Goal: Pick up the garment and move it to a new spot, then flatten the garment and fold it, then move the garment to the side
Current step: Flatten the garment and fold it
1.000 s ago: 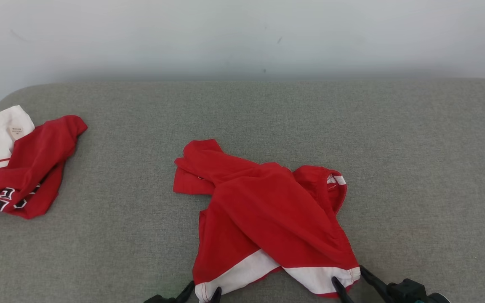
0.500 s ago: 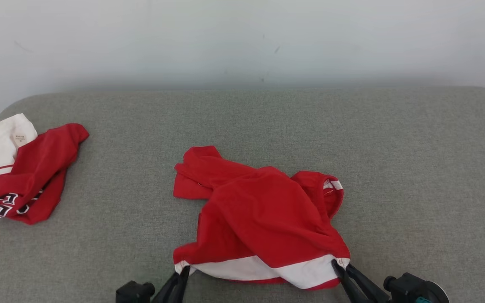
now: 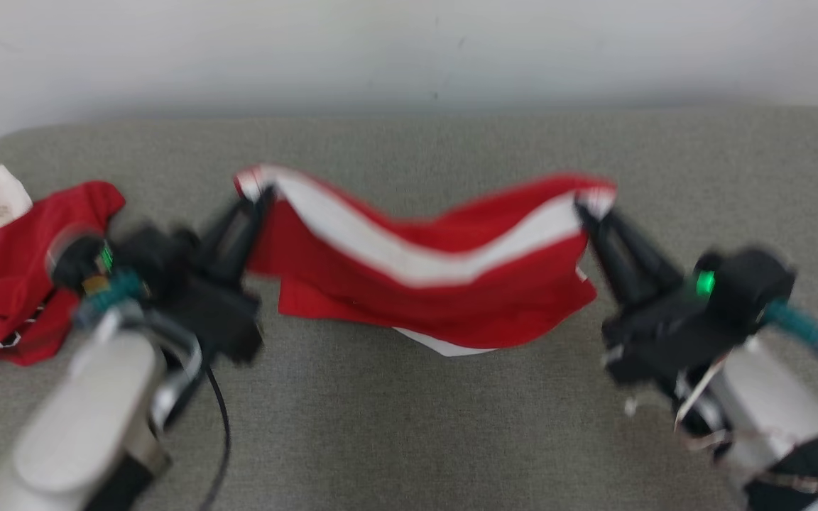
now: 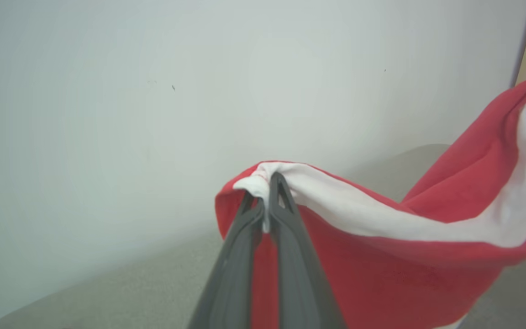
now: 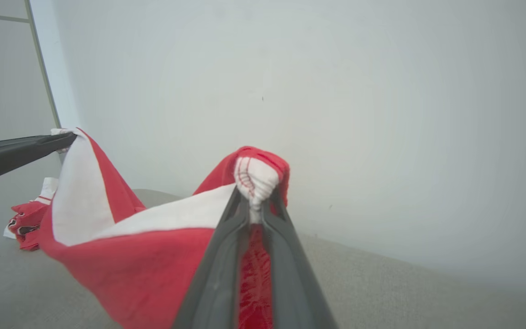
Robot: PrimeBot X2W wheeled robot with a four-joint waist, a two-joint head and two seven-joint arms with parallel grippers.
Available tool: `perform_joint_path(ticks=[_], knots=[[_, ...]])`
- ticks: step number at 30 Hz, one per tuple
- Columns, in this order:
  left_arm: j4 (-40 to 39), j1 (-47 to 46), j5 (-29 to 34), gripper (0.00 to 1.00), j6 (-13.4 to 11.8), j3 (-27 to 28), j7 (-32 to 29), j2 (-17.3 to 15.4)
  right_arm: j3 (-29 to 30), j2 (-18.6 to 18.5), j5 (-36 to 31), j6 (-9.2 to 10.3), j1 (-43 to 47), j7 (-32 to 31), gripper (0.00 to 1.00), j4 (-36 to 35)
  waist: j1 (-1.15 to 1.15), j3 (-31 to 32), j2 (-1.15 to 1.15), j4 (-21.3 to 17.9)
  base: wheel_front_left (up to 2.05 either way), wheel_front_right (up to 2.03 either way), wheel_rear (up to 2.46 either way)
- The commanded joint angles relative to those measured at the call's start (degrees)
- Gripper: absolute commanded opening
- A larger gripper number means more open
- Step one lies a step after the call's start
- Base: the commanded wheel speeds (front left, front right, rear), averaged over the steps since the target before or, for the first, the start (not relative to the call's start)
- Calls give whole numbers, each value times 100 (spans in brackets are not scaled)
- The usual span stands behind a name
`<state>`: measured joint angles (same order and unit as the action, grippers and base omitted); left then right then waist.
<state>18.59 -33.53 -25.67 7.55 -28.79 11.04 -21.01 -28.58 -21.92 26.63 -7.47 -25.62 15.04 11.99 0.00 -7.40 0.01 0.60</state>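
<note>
The garment [image 3: 451, 284] is red with a white hem band and hangs stretched between both grippers above the grey surface. My left gripper [image 3: 261, 191] is shut on its left hem corner; the left wrist view shows the white corner pinched at the left gripper's tips [image 4: 266, 189] with the garment [image 4: 381, 256] trailing right. My right gripper [image 3: 583, 206] is shut on the right hem corner, which bunches at the right gripper's tips [image 5: 256, 194] while the garment [image 5: 144, 256] sags to the left. Its lower edge droops near the surface. The head view is motion-blurred.
A second red and white garment [image 3: 4, 262] with black lettering lies crumpled at the far left of the grey padded surface [image 3: 409, 426]. A pale wall [image 3: 409, 50] rises behind the surface. The left gripper's finger [image 5: 16, 151] crosses the right wrist view at left.
Both grippers closed on the hem corners, then lifted the garment off the surface and carried it away from me, spreading it wide. The head camera also shifted.
</note>
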Motion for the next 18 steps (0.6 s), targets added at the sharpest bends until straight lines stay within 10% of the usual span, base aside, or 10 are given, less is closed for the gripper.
perform_joint_path(ticks=[1,18], knots=[[-59,-372,-95,0,-16,3,-79,-130,87,10,52,-6,-347,-29,0,-7,0,-482,-1,-105,0,0,0],[901,-6010,-1418,0,-16,-342,-1235,-606,318,-16,1412,-6,-5786,-995,0,1303,0,-2839,-1,-483,0,0,0]])
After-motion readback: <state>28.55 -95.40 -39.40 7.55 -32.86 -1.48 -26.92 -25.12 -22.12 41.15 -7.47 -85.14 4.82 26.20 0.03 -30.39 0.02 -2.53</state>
